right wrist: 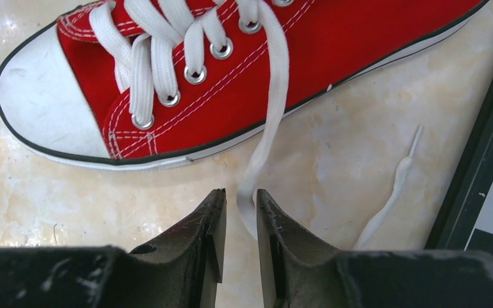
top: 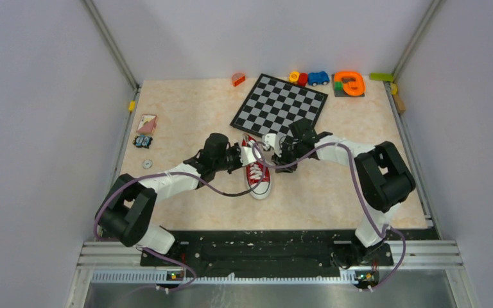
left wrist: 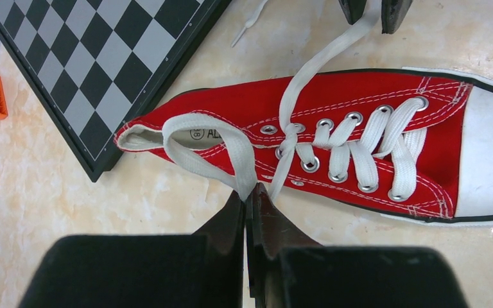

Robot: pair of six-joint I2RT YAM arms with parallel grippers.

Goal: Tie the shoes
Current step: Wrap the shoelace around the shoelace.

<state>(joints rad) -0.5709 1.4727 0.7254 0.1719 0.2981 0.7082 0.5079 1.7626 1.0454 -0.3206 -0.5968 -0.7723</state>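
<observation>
Now the red canvas sneaker with white rubber toe (top: 257, 174) lies between my arms. My left pincer (left wrist: 247, 199) is squeezed tight on a white lace loop (left wrist: 199, 151); my right pincer (right wrist: 241, 208) is closing on the other strand (right wrist: 273, 96), ready for knotting.

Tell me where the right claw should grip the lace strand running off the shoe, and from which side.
Grip the lace strand on its stretch past the sole edge, a finger on each flat face. Come from the side away from the shoe, where the right claw sits: the strand runs straight, clear of eyelets.
</observation>
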